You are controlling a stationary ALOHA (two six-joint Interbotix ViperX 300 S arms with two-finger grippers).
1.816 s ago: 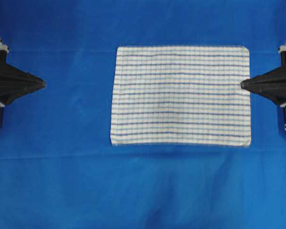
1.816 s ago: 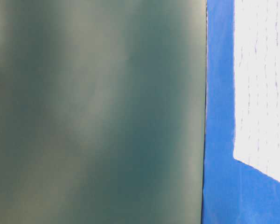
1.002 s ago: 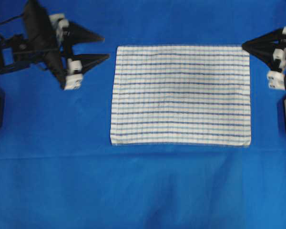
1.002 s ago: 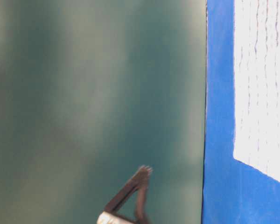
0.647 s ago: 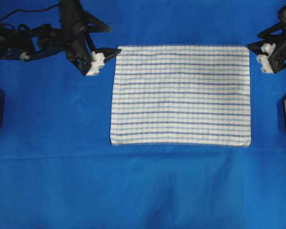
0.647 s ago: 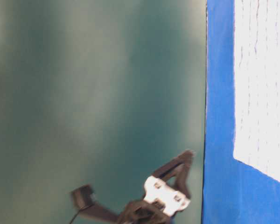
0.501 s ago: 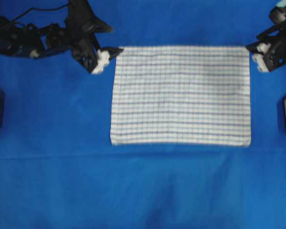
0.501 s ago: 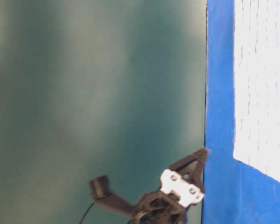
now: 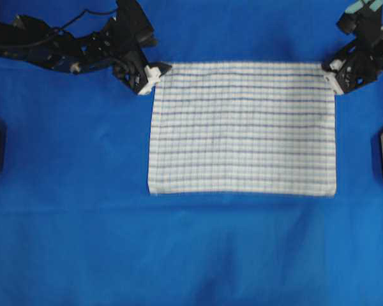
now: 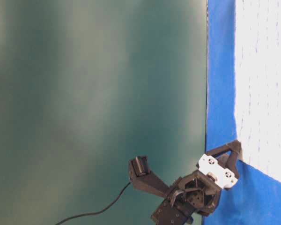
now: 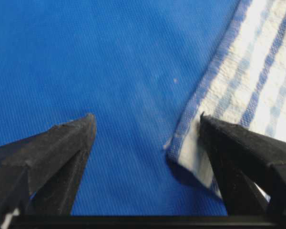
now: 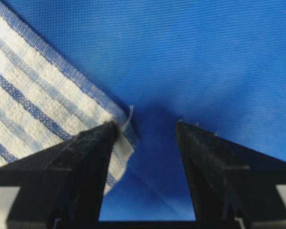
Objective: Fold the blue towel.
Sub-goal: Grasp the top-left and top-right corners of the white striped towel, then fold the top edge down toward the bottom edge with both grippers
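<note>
Overhead view: the blue towel (image 9: pixel 242 127) lies flat and unfolded, a white check cloth with thin blue stripes, in the upper middle of the frame on the solid blue sheet (image 9: pixel 179 255). The left gripper (image 9: pixel 154 72) reaches in from the upper left and sits at the towel's upper left corner. The right gripper (image 9: pixel 332 75) comes in from the upper right edge and sits at the towel's upper right corner. How wide either pair of jaws stands is hard to read from up here.

Table-level view: a blurred dark green surface (image 10: pixel 93 93) fills the left two thirds. The blue sheet (image 10: pixel 220 93) runs down the right side, with the towel (image 10: pixel 262 84) washed out to near white at the far right. One gripper (image 10: pixel 232 152) shows at the lower middle, its tip at the towel's near corner; a black cable (image 10: pixel 96 211) trails off to the lower left.

Left wrist view: the left gripper (image 11: pixel 145 119) has its jaws spread wide. The towel's corner (image 11: pixel 229 95) lies against the right-hand finger (image 11: pixel 238 148); the other finger is over bare sheet.

Right wrist view: the right gripper (image 12: pixel 145 126) is also spread apart. The towel's corner (image 12: pixel 43 105) reaches the left-hand finger (image 12: pixel 86 152), with a loose thread curling up at its tip.
</note>
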